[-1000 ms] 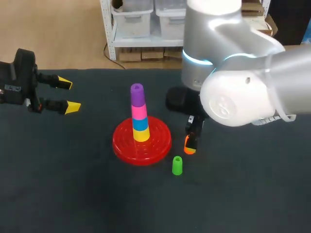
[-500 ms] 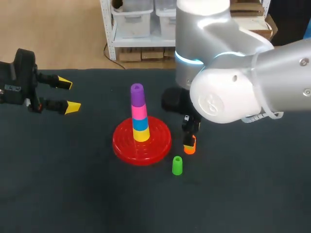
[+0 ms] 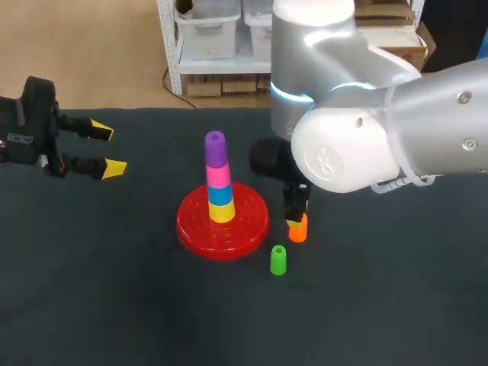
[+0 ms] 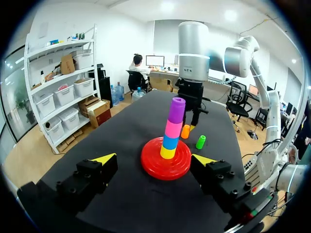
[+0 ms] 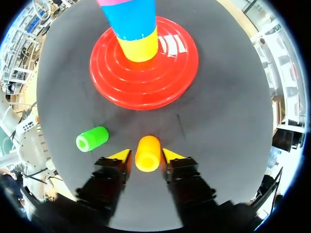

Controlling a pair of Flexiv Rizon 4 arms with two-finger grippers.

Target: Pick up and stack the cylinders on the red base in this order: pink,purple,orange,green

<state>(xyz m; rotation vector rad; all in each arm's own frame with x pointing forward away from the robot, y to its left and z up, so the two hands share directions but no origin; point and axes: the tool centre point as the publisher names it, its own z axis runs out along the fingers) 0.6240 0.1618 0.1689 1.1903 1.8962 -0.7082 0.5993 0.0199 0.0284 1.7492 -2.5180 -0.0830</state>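
Closing crooked, my right fingers (image 5: 145, 154), now apart around the orange cylinder (image 3: 298, 229), could tip it toward the green cylinder (image 3: 278, 260) at seven o'clock.

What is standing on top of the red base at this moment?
On the red base four cylinders are stacked: yellow lowest, then blue, pink, and purple at the top. The stack covers the base's middle, so any peg there cannot be seen.
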